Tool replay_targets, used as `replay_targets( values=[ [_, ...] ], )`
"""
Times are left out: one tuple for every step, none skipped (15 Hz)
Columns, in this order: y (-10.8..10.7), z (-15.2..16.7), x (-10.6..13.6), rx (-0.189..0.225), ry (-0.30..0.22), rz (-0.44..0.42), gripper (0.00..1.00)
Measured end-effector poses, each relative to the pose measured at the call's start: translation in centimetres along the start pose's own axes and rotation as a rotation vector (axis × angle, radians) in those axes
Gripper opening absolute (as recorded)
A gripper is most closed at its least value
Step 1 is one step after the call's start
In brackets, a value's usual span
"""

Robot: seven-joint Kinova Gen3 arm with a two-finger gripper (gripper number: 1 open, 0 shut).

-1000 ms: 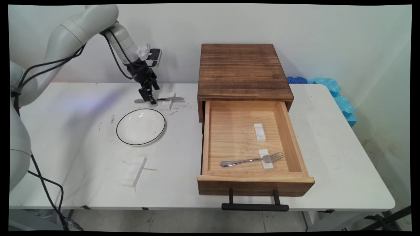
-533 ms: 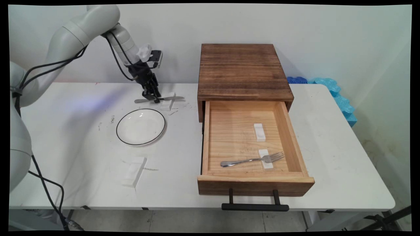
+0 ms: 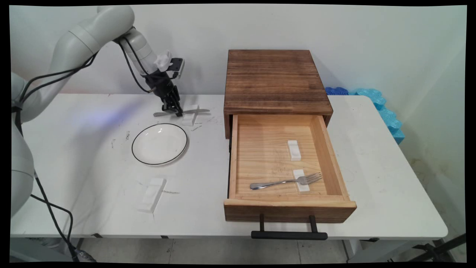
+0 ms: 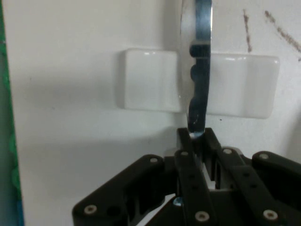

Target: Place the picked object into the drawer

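Note:
My black gripper [image 3: 174, 110] is low over the table's far side, left of the wooden box, and shut on a metal knife [image 3: 195, 111]. The knife lies roughly level, its blade across a small white rest [image 3: 190, 117] on the table. In the hand view the fingertips of my gripper [image 4: 197, 139] pinch the knife [image 4: 200, 70], which runs up over the white rest [image 4: 150, 80]. A round white plate [image 3: 159, 144] with a dark rim sits just in front of the gripper.
A wooden box [image 3: 277, 80] stands at the back with its drawer [image 3: 290, 211] pulled out toward the near edge. In the drawer lie a fork [image 3: 286, 182] and two white rests [image 3: 294, 149]. Another white rest [image 3: 151, 194] lies near the front left. Blue foam [image 3: 383, 109] sits at the far right.
The hand has tilted and shifted slightly right and down. The knife has nudged a little to the right with it.

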Motion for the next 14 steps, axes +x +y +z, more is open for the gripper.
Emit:
replay_targets(
  values=[
    [0.1, -0.3, 0.0, 0.004, 0.005, 0.002, 0.00],
    [0.1, -0.7, 0.0, 0.009, 0.011, 0.003, 0.00],
    [0.2, -1.3, 0.1, 0.015, 0.020, 0.000, 0.00],
    [0.4, -1.9, 0.1, 0.021, 0.029, -0.005, 0.00],
    [0.6, -2.6, 0.0, 0.026, 0.038, -0.010, 0.00],
    [0.8, -3.4, -0.1, 0.032, 0.049, -0.015, 0.00],
    [1.1, -4.3, -0.3, 0.038, 0.060, -0.019, 0.00],
    [1.3, -4.9, -0.5, 0.043, 0.069, -0.023, 0.00],
    [1.6, -5.5, -0.6, 0.046, 0.077, -0.024, 0.00],
    [1.8, -6.4, -0.8, 0.051, 0.087, -0.025, 0.00],
    [2.2, -7.3, -1.0, 0.057, 0.099, -0.026, 0.00],
    [2.6, -8.4, -1.2, 0.061, 0.112, -0.028, 0.00],
    [3.0, -9.4, -1.4, 0.065, 0.124, -0.027, 0.00],
    [3.5, -10.5, -1.5, 0.067, 0.138, -0.028, 0.00]
  ],
)
